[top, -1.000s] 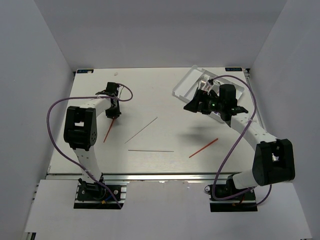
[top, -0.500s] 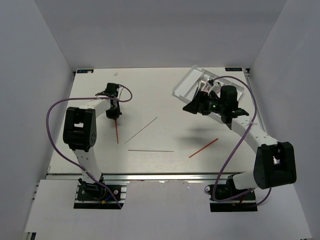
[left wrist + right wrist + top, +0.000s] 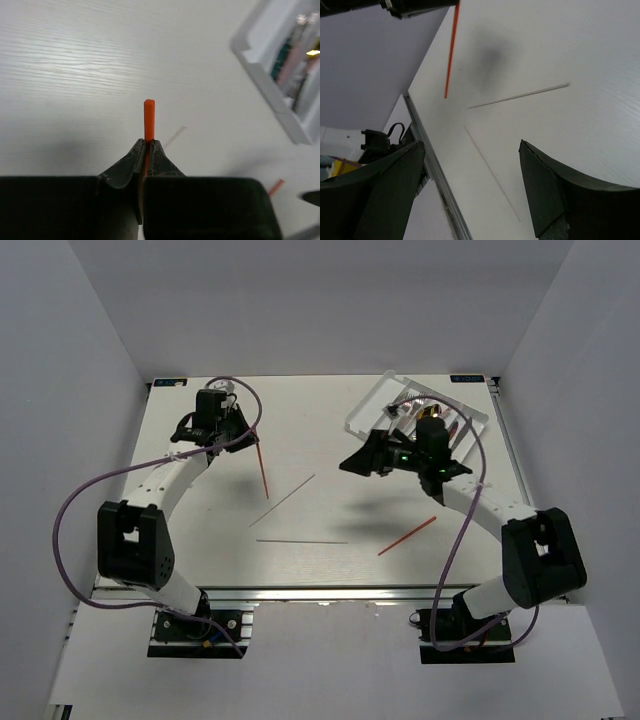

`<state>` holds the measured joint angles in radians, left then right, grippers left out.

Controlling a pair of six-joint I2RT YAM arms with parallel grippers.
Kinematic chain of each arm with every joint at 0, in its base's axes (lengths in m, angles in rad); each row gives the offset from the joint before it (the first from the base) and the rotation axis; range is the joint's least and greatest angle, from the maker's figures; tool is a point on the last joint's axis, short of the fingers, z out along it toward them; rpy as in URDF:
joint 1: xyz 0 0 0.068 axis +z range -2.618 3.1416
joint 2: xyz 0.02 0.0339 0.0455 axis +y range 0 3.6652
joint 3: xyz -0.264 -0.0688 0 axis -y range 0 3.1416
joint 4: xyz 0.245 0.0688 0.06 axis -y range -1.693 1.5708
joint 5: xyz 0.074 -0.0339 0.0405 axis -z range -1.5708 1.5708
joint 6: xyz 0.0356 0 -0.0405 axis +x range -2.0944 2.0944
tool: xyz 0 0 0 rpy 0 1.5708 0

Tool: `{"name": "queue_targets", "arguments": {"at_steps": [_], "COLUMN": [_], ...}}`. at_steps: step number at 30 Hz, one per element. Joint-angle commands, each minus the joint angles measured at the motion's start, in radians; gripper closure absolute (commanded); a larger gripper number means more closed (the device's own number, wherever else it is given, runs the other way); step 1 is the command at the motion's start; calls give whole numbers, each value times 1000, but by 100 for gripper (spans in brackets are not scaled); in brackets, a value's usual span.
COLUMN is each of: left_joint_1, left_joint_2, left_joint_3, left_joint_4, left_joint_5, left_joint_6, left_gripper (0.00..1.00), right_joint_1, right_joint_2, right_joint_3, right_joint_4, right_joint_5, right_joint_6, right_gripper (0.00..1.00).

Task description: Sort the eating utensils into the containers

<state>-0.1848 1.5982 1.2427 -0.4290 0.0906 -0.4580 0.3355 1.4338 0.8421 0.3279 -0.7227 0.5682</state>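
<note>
My left claw was clamped on one end of the red chopstick, over the table, well apart from the tray. I'd carry it steadily and lay it lengthwise in one compartment. My right claw gaped empty. The tray's contents were blurred.

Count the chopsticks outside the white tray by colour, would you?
Red chopsticks: 2, one pinched in the left tool, one on the table.
Pale chopsticks: 2, both on the table.
Total: 4.
</note>
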Motion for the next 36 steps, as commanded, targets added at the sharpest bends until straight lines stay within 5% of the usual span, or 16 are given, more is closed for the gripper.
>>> {"name": "queue_targets", "arguments": {"at_steps": [1, 6, 14, 18, 24, 26, 28, 29, 34, 36], "left_joint_1": [-25, -85, -136, -143, -145, -145, -145, -145, -145, -145], "left_joint_2": [-85, -168, -208, -215, -205, -204, -210, -213, -282, -348], "left_joint_3": [-80, -150, -219, -244, -255, -247, -189, -157, 3, 5], "left_joint_4": [176, 340, 480, 532, 552, 536, 398, 321, -89, -128], "left_joint_5": [252, 299, 382, 403, 391, 374, 261, 197, -385, -436], "left_joint_6": [-180, -275, -337, -360, -361, -355, -311, -280, -125, -44], "left_gripper": [100, 100, 100, 100, 100, 75, 39, 2, 2, 2], "right_joint_1": [150, 256, 303, 315, 316, 315, 306, 287, 165, 102], "right_joint_2": [60, 152, 246, 273, 319, 327, 329, 330, 395, 479], "right_joint_3": [85, 212, 316, 328, 345, 345, 341, 338, 405, 544], "right_joint_4": [112, 19, -1, 16, 97, 112, 91, 59, -67, -189], "right_joint_5": [80, 298, 232, 220, 166, 175, 247, 276, 483, 578], "right_joint_6": [15, 24, 47, 67, 143, 170, 191, 205, 282, 265], "right_gripper": [20, 24, 33, 46, 83, 100, 100, 100, 100, 100]}}
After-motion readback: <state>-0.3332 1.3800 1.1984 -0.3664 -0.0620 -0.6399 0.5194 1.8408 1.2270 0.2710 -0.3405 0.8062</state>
